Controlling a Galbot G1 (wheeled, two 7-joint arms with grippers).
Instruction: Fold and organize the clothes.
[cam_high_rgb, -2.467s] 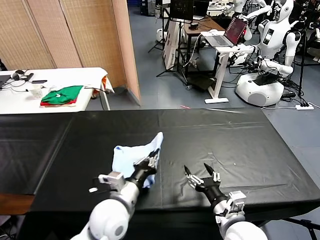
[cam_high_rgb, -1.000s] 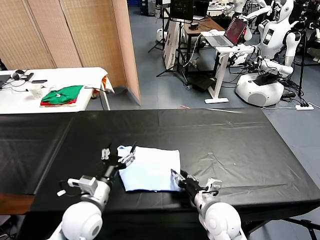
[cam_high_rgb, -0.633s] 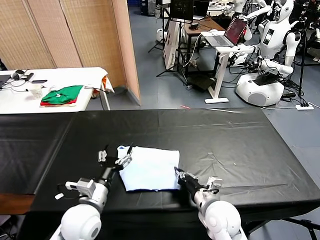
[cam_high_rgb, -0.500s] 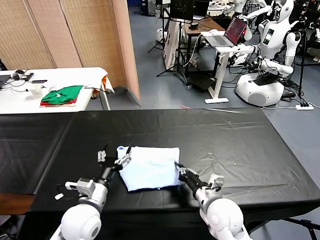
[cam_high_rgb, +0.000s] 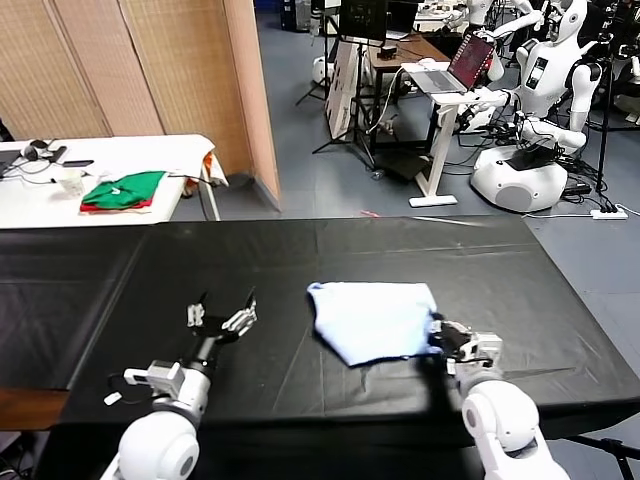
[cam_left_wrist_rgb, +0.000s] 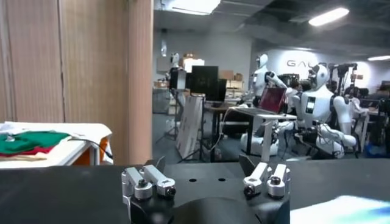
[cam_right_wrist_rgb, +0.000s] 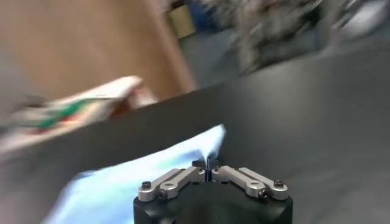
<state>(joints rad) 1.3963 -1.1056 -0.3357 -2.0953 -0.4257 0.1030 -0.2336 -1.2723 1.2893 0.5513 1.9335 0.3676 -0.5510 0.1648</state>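
The clothes are one pale light-blue T-shirt (cam_high_rgb: 375, 320), folded into a flat packet on the black table (cam_high_rgb: 480, 260), right of the middle. My right gripper (cam_high_rgb: 440, 336) is shut on the packet's near right edge. In the right wrist view the jaws (cam_right_wrist_rgb: 207, 171) meet on a pinch of the blue cloth (cam_right_wrist_rgb: 140, 178), which stretches away from them. My left gripper (cam_high_rgb: 222, 314) hovers well above the table to the left, a good way from the shirt, open and empty. The left wrist view shows the left gripper (cam_left_wrist_rgb: 203, 168) with spread fingers and a blurred corner of the shirt (cam_left_wrist_rgb: 344, 208).
A white side table (cam_high_rgb: 150, 150) at the far left carries folded green and red garments (cam_high_rgb: 125, 190) and cables. Behind the black table stand a woven screen (cam_high_rgb: 140, 65), a laptop stand (cam_high_rgb: 445, 130) and other robots (cam_high_rgb: 535, 130).
My right gripper shut on the shirt's near right edge and dragged the folded packet to the right across the table. The left gripper opened at the left, now apart from the cloth.
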